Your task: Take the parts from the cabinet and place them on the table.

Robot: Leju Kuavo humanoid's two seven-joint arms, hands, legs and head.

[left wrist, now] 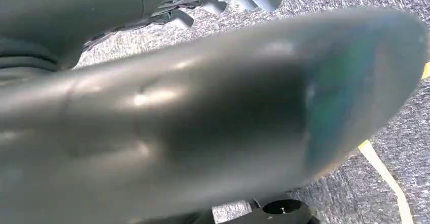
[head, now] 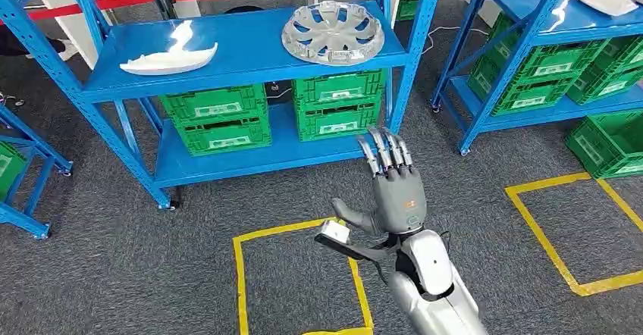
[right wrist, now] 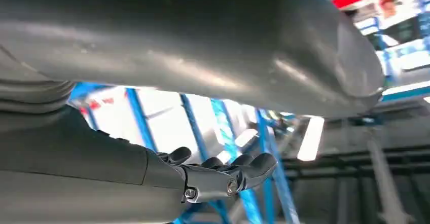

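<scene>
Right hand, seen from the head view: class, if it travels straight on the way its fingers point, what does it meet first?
Probably the green crates on the blue rack's lower shelf; the open right hand points up-picture at them, though depth is uncertain.

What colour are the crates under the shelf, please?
The ribbed plastic crates are green, clearest in the head view.

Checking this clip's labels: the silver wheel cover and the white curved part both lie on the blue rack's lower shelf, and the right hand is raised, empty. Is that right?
Not quite. In the head view the silver wheel cover and the white curved part lie on the blue rack's top shelf; the lower shelf holds green crates. The right hand is raised and empty, as stated.
</scene>
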